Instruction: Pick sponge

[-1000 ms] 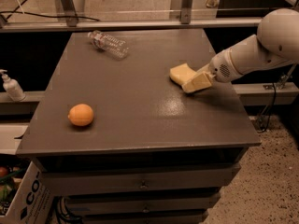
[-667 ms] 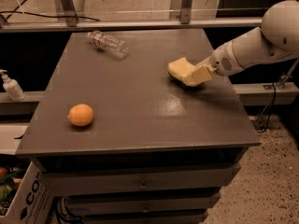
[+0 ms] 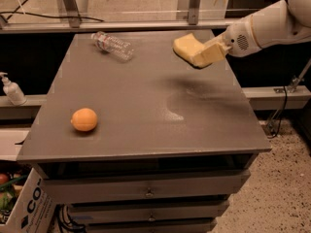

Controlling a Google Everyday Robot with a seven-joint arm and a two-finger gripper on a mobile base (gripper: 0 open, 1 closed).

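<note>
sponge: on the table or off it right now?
Off. The gripper, over the far right of the table, holds the sponge in the air; its shadow lies on the surface below, apart from it.

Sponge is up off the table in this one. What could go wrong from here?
1. The end effector, above the table's back right corner, pinches the sponge by one end only, so the soft foam could slip out.
2. A dropped sponge might bounce off the nearby right edge.
3. A low leftward swing could hit the bottle lying at the back.
</note>
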